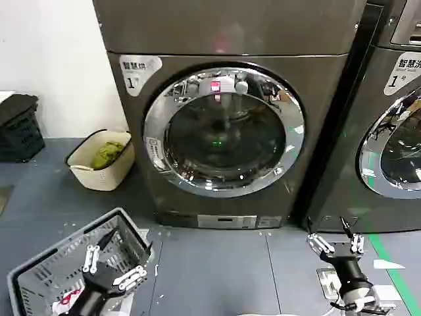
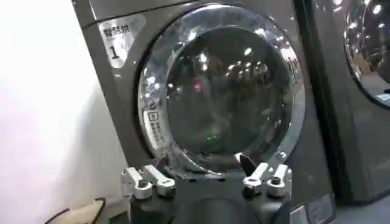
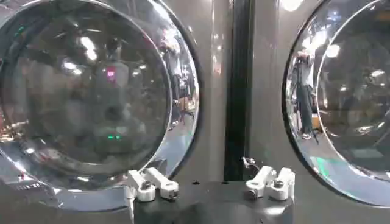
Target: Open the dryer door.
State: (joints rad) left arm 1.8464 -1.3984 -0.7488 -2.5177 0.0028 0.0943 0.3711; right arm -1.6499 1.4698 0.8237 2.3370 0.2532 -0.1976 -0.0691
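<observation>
While closed, dryer door, chrome rim, dark glass

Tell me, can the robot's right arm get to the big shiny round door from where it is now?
Probably yes. The dryer door is shut, and the floor between it and the right tool looks free. That tool hangs low, open, in front of the gap between the two machines. The left tool waits above the grey basket.

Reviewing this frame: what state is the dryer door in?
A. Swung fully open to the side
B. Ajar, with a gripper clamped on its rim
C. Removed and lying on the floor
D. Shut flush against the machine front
D: the dryer door sits flush in the machine front, while the open left gripper and open right gripper hang low, clear of it.
</observation>
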